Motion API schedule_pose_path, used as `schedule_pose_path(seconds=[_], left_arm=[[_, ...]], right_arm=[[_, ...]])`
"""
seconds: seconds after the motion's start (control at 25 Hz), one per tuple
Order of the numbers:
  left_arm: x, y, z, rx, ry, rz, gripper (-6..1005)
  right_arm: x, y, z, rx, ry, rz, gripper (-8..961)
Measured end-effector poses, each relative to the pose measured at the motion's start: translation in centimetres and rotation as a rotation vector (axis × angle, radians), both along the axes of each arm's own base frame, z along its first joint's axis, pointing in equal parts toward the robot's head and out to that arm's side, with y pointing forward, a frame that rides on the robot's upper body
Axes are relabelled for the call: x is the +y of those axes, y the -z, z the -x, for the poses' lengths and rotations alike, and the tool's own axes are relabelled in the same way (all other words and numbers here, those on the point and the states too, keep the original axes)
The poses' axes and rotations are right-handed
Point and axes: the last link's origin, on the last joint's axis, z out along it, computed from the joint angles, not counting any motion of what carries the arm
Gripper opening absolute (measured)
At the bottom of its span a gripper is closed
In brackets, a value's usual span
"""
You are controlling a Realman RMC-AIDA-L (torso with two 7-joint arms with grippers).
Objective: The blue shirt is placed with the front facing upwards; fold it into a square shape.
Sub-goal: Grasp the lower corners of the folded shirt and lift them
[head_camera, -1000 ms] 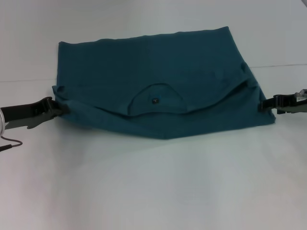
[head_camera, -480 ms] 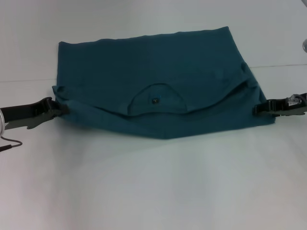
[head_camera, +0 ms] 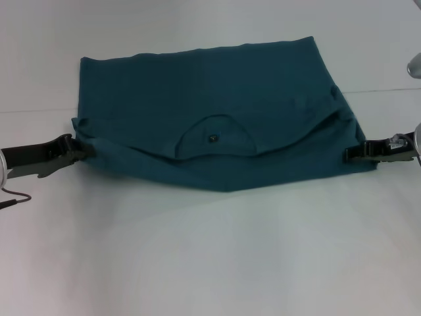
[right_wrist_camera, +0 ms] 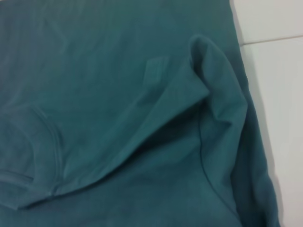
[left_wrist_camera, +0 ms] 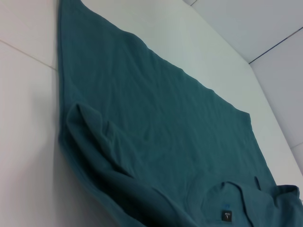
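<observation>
The blue shirt (head_camera: 197,92) lies on the white table (head_camera: 210,250), folded over so plain teal cloth shows and the print is hidden. Its ribbed collar (head_camera: 214,131) with a small dark label sits in the middle of the near fold. My left gripper (head_camera: 80,150) is low on the table, touching the left end of the near fold. My right gripper (head_camera: 351,153) is at the right end of the same fold, over the shirt's edge. The left wrist view shows the shirt (left_wrist_camera: 156,123) and its label (left_wrist_camera: 227,216). The right wrist view shows the shirt (right_wrist_camera: 94,71), a raised fold (right_wrist_camera: 213,80) and the collar (right_wrist_camera: 52,146).
A table seam (head_camera: 33,110) runs left to right behind the shirt. A thin dark cable (head_camera: 14,197) hangs below my left arm at the left edge.
My right gripper has moved down and inward onto the shirt's right edge. The left gripper and the shirt have not moved.
</observation>
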Motion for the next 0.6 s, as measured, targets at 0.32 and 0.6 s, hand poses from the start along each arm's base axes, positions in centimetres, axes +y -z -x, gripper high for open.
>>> schedule_pose_path(seconds=[0.32,0.6], left_arm=[[-0.03,0.05,0.00,-0.001,-0.001,0.002,0],[-0.05,0.06,-0.03,-0.003,0.001,0.004,0]], right_arm=[[0.20,0.76,0.45,-0.013,-0.013,0.007,542],[0.17,1.01,0.63,-0.013,-0.011,0.035,537]])
